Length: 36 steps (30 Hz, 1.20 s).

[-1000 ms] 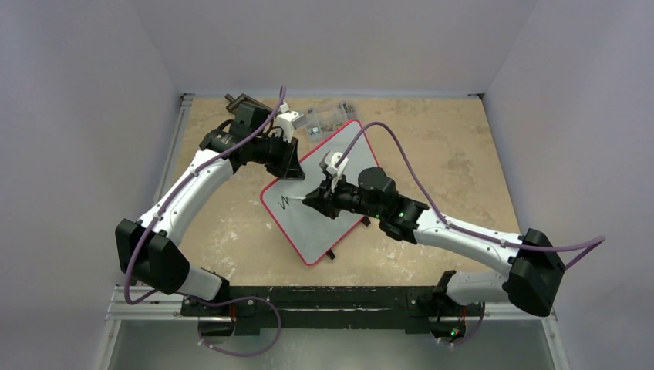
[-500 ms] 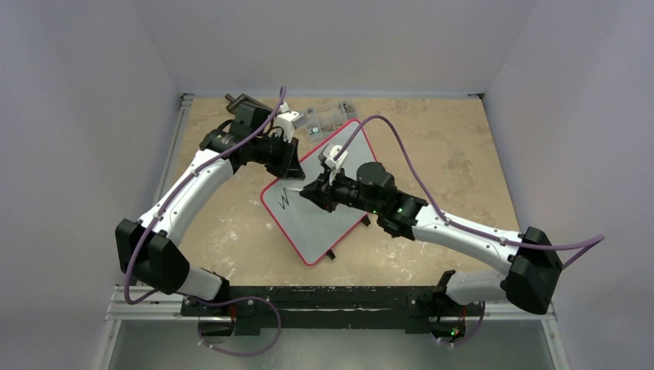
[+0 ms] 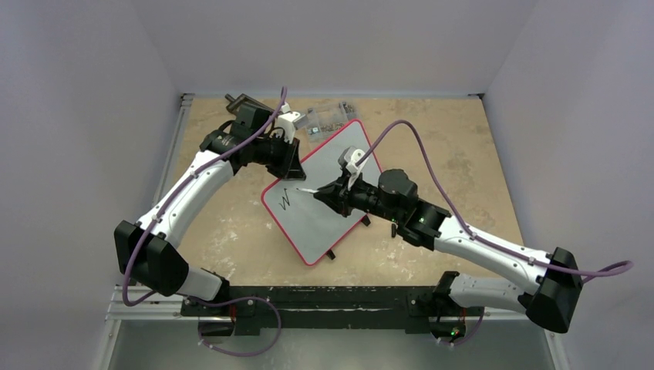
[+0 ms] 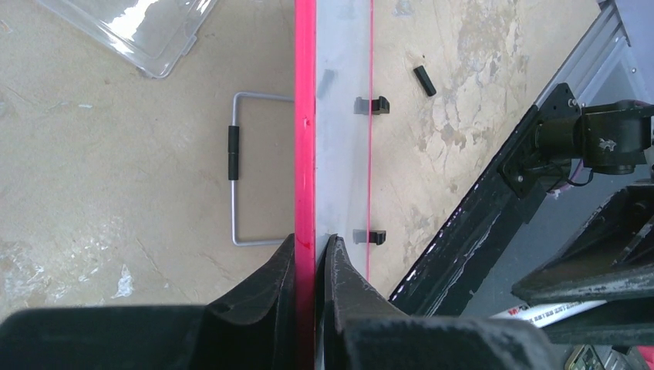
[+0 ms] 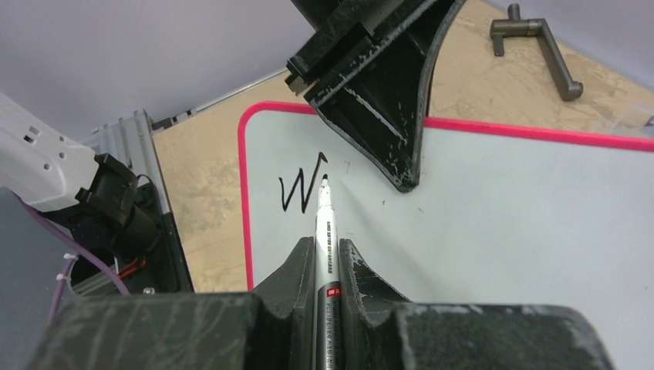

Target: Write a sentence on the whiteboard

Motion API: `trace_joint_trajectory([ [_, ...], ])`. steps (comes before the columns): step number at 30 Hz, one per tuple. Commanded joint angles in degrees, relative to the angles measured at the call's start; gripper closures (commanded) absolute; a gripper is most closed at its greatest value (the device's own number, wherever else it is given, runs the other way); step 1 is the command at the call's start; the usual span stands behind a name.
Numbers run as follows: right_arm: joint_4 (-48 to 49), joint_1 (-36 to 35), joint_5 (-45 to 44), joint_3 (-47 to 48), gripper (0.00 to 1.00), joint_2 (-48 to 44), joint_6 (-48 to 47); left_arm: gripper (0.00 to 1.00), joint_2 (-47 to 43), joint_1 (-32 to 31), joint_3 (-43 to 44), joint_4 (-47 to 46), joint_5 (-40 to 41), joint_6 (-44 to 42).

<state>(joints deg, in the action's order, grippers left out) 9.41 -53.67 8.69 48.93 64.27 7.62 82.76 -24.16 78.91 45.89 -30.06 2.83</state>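
The whiteboard [image 3: 312, 223] lies tilted on the table, white with a red rim [image 4: 305, 116]. My left gripper [image 3: 290, 165] is shut on its upper left edge, one finger on each side of the rim [image 4: 310, 240]. My right gripper [image 3: 325, 193] is shut on a silver marker [image 5: 321, 223] that points at the board. Its black tip hangs just right of a black letter W [image 5: 299, 193], the only part of the sentence [image 3: 285, 202] on the board. I cannot tell whether the tip touches the surface.
A clear plastic box [image 3: 328, 117] of small parts sits behind the board. A bent wire stand holds the board, and a small black piece [image 4: 423, 80] lies on the table beside it. A dark crank handle [image 5: 540, 42] rests at the far left corner.
The squiggle of a second ago has become a full W. My right gripper has drawn back to the right with the marker. The left gripper still clamps the rim.
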Motion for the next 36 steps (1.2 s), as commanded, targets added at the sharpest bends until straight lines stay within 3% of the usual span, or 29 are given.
trace_joint_trajectory([
  [1,0.93,0.15,-3.46,-2.98,1.00,-2.65,0.65,1.00,1.02,-0.61,-0.87,3.09,15.01,-7.36],
  [10,1.50,0.14,-6.34,-6.27,1.00,-5.29,1.00,1.00,1.11,-1.08,0.20,3.69,13.61,-5.52],
  [17,2.93,0.14,-6.06,-6.56,1.00,-6.10,0.85,1.00,2.13,-1.93,2.91,7.12,17.61,-3.36],
  [36,6.61,0.14,-1.04,-2.64,1.00,0.16,0.50,1.00,0.35,-2.03,-0.51,5.03,19.45,-4.22],
])
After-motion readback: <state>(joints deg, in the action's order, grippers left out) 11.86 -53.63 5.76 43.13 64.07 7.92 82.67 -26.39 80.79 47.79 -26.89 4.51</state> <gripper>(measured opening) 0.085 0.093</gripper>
